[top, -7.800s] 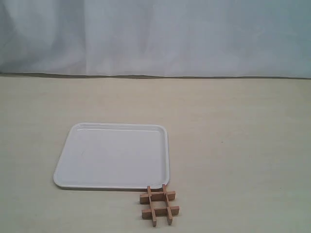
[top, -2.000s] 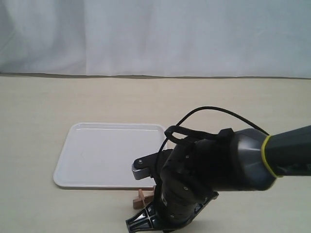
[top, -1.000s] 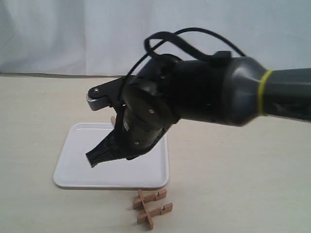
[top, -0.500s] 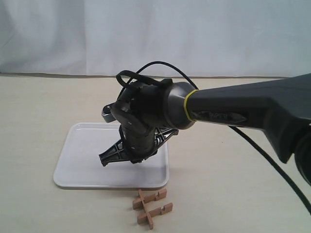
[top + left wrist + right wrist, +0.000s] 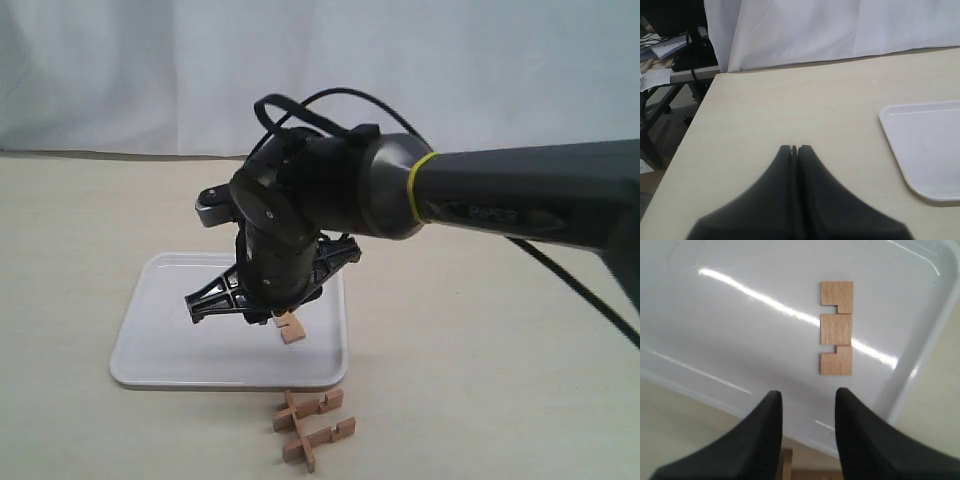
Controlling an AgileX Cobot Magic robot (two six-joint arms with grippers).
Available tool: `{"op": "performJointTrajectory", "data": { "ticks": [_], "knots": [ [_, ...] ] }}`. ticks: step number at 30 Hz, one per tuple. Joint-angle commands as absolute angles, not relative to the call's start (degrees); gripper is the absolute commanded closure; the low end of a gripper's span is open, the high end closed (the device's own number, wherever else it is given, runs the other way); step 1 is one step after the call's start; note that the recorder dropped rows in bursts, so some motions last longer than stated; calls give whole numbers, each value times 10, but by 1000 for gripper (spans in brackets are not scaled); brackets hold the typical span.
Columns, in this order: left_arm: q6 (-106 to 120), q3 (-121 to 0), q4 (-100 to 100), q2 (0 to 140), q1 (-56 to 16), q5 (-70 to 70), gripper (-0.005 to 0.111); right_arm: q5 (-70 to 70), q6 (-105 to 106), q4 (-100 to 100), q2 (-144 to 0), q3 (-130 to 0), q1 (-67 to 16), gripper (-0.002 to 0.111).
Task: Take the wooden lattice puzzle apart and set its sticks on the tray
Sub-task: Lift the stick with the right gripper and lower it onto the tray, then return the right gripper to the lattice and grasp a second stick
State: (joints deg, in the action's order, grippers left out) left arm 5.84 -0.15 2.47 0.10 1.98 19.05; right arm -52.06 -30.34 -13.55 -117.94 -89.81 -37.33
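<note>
One stick (image 5: pixel 836 328) lies flat on the tray (image 5: pixel 715 300) near its rim; your right end effector (image 5: pixel 807 396) hangs above it, spread and empty. Just beside the tray, the puzzle (image 5: pixel 312 425) rests unheld: pull one piece and you may drag it whole.

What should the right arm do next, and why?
Probably lift the right gripper and move it over to the wooden lattice puzzle in front of the tray. Its jaws are open and empty, one stick lies flat on the tray, and the rest of the puzzle looks interlocked.
</note>
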Motion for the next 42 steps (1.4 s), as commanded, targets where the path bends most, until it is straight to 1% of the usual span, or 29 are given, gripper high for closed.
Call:
{"op": "performJointTrajectory", "data": {
  "ticks": [1,3,5,10,22,34,36,39,42],
  "knots": [
    [55,0,24,0,20,186,107,-614,-248,-126,-1151,-900,-395,78],
    [55,0,24,0,20,186,107,-655,-238,-130,-1145,-892,-405,82],
    [55,0,24,0,20,186,107,-669,-236,-131,-1138,-873,-414,82],
    [55,0,24,0,20,186,107,-653,-232,-97,-1116,-811,-421,82],
    [55,0,24,0,20,186,107,-627,-232,-99,-1053,-680,-420,82],
    [55,0,24,0,20,184,107,-450,-274,-40,-1031,-581,-421,82],
    [55,0,24,0,20,184,107,-426,-274,-34,-1031,-580,-432,82],
    [55,0,24,0,20,184,107,-390,-280,-53,-1031,-580,-470,82],
    [55,0,24,0,20,184,107,-392,-326,-87,-1031,-575,-475,82]
  ]
}}
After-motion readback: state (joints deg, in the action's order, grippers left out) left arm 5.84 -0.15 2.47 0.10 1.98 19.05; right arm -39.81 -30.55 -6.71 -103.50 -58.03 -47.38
